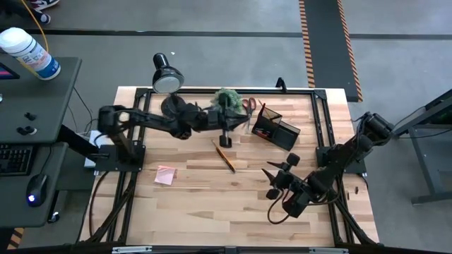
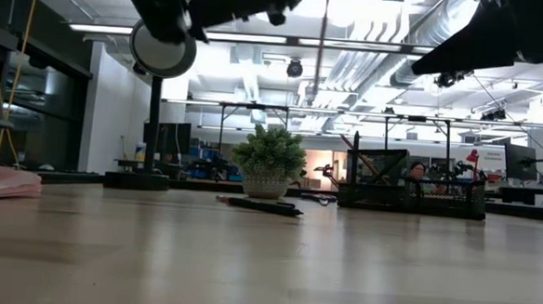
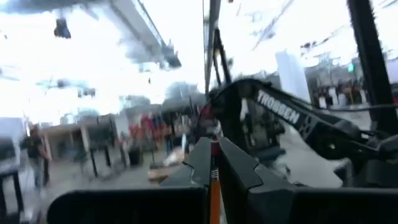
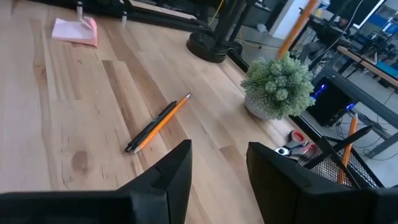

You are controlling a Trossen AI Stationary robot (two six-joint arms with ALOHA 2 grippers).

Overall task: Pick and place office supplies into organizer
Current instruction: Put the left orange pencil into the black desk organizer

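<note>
My left gripper (image 3: 213,148) is shut on an orange pencil (image 3: 215,186) above the table, just in front of the green plant (image 1: 226,97) and left of the black organizer (image 1: 277,128). My right gripper (image 4: 217,163) stands open over the table's right near part (image 1: 272,180) with nothing between its fingers. An orange pencil and a black pen (image 4: 155,124) lie side by side flat on the wood (image 1: 224,155). Red-handled scissors (image 1: 248,106) lie just left of the organizer. A pink sticky pad (image 1: 166,175) lies at the near left. My left gripper pinches the orange pencil between its two fingers (image 3: 239,168), and the pencil runs along the gap between them. The gripper is tipped slightly upward toward the room. The pencil is lifted clear of the table, one end (image 1: 224,143) showing past the gripper.
A black desk lamp (image 1: 168,76) stands at the far left, its round base (image 4: 208,46) on the wood. The organizer (image 2: 409,192) holds an orange pencil (image 4: 351,130). A black frame (image 1: 321,120) rims the table. Bare wood lies along the near edge.
</note>
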